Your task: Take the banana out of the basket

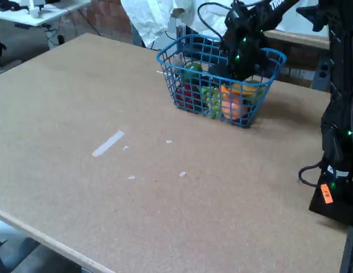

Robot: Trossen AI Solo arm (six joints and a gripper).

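Note:
The blue wire-mesh basket [182, 99] stands near the back edge of the brown table in the fixed view. The black arm reaches down from the upper right, and its gripper [240, 71] is lowered inside the basket's right half. Its fingertips are hidden among the fruit and mesh, so I cannot tell whether they are open or shut. Right under the gripper a yellow strip shows through the mesh, which is the banana [249, 89]. Whether the fingers touch it cannot be made out. Below it lies a round orange-pink fruit [233, 107].
Green [192, 70], red [187, 94] and yellow-green [210, 98] fruit fill the basket's left half. The arm's black base [337, 170] with an orange tag stands at the table's right edge. A strip of tape [108, 143] lies mid-table. White cloth hangs behind the basket.

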